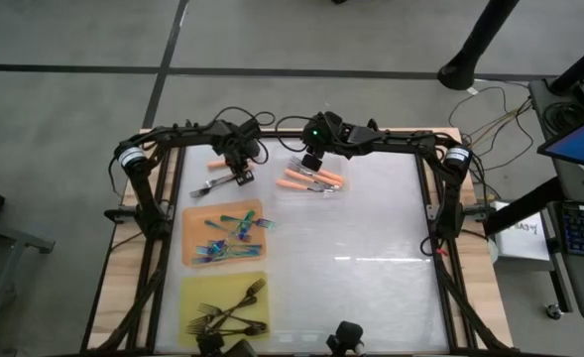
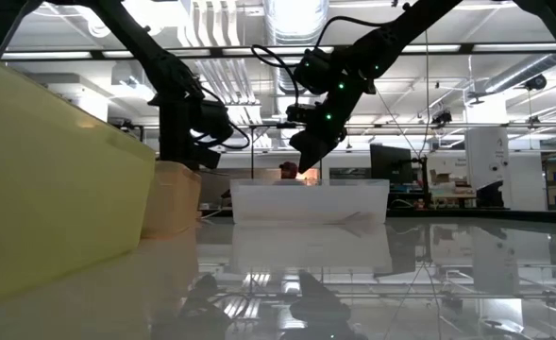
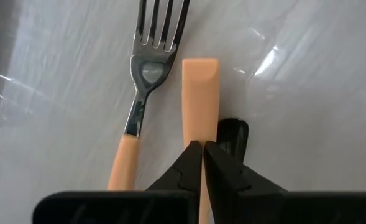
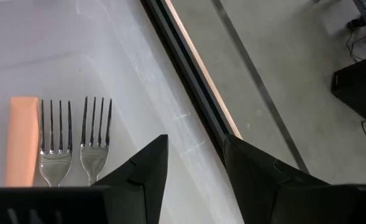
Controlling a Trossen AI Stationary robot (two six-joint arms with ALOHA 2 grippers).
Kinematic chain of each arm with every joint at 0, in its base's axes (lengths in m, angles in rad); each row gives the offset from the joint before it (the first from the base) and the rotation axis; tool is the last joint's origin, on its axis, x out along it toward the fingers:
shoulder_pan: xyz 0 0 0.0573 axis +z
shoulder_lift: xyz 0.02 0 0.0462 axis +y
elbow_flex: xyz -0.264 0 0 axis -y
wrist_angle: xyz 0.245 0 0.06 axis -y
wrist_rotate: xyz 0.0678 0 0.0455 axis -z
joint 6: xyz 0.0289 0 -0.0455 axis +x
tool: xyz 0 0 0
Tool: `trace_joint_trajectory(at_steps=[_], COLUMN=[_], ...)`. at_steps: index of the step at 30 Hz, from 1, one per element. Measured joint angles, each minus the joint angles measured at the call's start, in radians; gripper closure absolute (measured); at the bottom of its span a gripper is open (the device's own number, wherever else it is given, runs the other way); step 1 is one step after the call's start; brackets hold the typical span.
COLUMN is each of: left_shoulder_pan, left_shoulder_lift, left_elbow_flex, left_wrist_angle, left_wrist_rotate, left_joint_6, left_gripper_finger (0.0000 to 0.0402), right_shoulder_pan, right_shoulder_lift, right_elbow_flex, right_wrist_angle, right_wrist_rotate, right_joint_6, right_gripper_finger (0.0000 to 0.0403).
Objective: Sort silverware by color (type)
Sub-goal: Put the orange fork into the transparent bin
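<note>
My left gripper (image 1: 239, 175) is at the far left of the table, shut and empty just above an orange-handled fork (image 3: 201, 87). A second orange-handled fork (image 3: 143, 70) lies flat on the table beside it. My right gripper (image 4: 195, 163) hangs open above the clear tray (image 1: 333, 190), touching nothing. The tray holds several orange-handled forks (image 1: 311, 180); two sets of tines (image 4: 77, 134) and one orange handle (image 4: 21, 146) show below this gripper. Teal-handled forks (image 1: 227, 236) lie in the orange tray (image 1: 190, 253). Black forks (image 1: 230, 307) lie in the yellow tray (image 1: 190, 297). My left gripper's two fingertips meet above the fork's flat orange handle (image 3: 201, 127), holding nothing. The handle's squared free end (image 3: 201, 65) sticks out past the fingers, which are just above it. The rest of the fork is hidden behind the gripper. Whether it is lifted off the table I cannot tell.
The clear tray sits at the far middle of the table, under the right gripper (image 2: 308, 156). The other two trays line the left side, the yellow one (image 2: 51, 179) nearest the front edge. The glossy table surface (image 1: 371, 258) lies to the right of those two trays.
</note>
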Motion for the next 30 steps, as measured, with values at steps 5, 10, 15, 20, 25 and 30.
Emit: trace_joint_trajectory(at_steps=[5,10,15,20,25,30], left_shoulder_pan=[0.000,0.000,-0.001,-0.001,0.001,0.003], left_shoulder_lift=[0.002,0.003,0.003,0.003,0.029,0.112], left_elbow_flex=[0.019,0.025,0.025,0.026,0.062,0.154], left_wrist_angle=[-0.007,-0.015,-0.017,-0.012,-0.011,-0.095], left_wrist_rotate=[0.056,0.078,0.081,0.081,0.081,0.038], left_joint_6=[-0.002,-0.002,-0.009,-0.041,-0.115,-0.164], left_gripper_finger=[0.0393,0.0360,0.0326,0.0316,0.0315,0.0315], right_shoulder_pan=[0.000,0.000,0.000,-0.001,0.000,0.000], right_shoulder_lift=[0.000,0.000,0.000,0.000,0.000,0.000], right_elbow_flex=[-0.001,-0.004,-0.005,-0.005,-0.005,-0.005], right_wrist_angle=[0.000,0.000,0.000,0.000,0.001,0.001], right_wrist_rotate=[0.000,0.000,0.000,0.000,0.000,-0.001], right_joint_6=[0.000,0.000,-0.001,-0.001,-0.001,-0.001], right_gripper_finger=[0.0255,0.0255,0.0255,0.0255,0.0255,0.0255])
